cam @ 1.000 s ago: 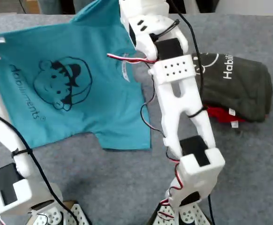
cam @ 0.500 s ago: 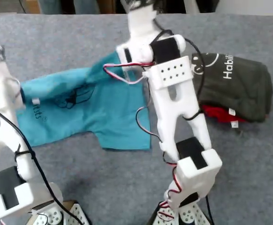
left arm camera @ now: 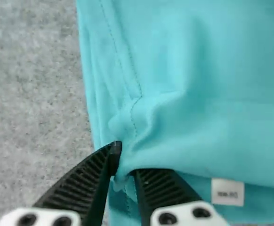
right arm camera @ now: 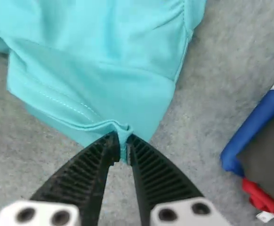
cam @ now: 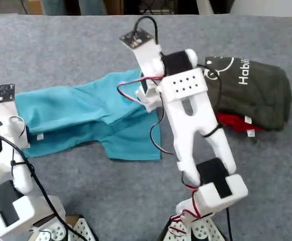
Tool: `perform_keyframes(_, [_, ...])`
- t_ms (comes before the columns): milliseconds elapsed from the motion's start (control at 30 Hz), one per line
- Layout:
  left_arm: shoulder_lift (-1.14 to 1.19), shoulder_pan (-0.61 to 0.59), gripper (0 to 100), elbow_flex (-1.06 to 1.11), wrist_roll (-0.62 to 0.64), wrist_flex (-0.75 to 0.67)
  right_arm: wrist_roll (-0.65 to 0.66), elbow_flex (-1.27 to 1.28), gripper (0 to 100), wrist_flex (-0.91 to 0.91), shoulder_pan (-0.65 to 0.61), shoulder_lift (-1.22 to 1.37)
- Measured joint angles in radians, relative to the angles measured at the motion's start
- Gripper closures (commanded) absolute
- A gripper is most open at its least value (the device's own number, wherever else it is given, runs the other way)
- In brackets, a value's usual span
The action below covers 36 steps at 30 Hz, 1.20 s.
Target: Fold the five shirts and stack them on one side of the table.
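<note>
A teal shirt (cam: pixel 86 113) lies folded over on itself across the left half of the grey table, its printed front turned under. My left gripper (left arm camera: pixel 123 165) is shut on a bunched seam at the shirt's left end (left arm camera: pixel 184 94). My right gripper (right arm camera: pixel 122 147) is shut on a pinched hem at the shirt's right end (right arm camera: pixel 99 56), beside the white arm (cam: pixel 186 115) in the high view. A stack of folded shirts sits at the right, with a dark one (cam: pixel 254 93) on top and a red one (cam: pixel 235 122) under it.
A blue shirt edge (right arm camera: pixel 257 125) of the stack lies close to my right gripper. The left arm's base (cam: pixel 10 206) and the right arm's base (cam: pixel 211 196) stand at the near edge. Bare grey table (cam: pixel 266 181) lies in front of the stack.
Both grippers have carried the shirt's far edge down toward the near side. The shirt, spread with its print showing a second ago, now lies folded over itself.
</note>
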Motion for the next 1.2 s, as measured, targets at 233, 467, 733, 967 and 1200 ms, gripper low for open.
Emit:
perform_keyframes(233, [-0.017, -0.068, 97, 0.0, -0.138, 0.063, -0.003, 0.315, 98.5, -0.181, 0.002, -0.098])
perform_keyframes(467, [-0.017, -0.086, 97, 0.002, -0.153, 0.068, -0.003, 0.512, 98.5, -0.307, 0.002, -0.114])
perform_keyframes(733, [-0.017, -0.071, 97, 0.002, -0.153, 0.068, -0.003, 0.548, 98.5, -0.316, 0.002, -0.115])
perform_keyframes(967, [-0.017, -0.084, 97, 0.005, -0.247, 0.068, -0.002, 0.554, 98.5, -0.318, 0.002, -0.117])
perform_keyframes(1200, [-0.017, -0.106, 97, 0.005, -0.261, 0.068, 0.003, 0.595, 98.5, -0.319, -0.021, -0.117])
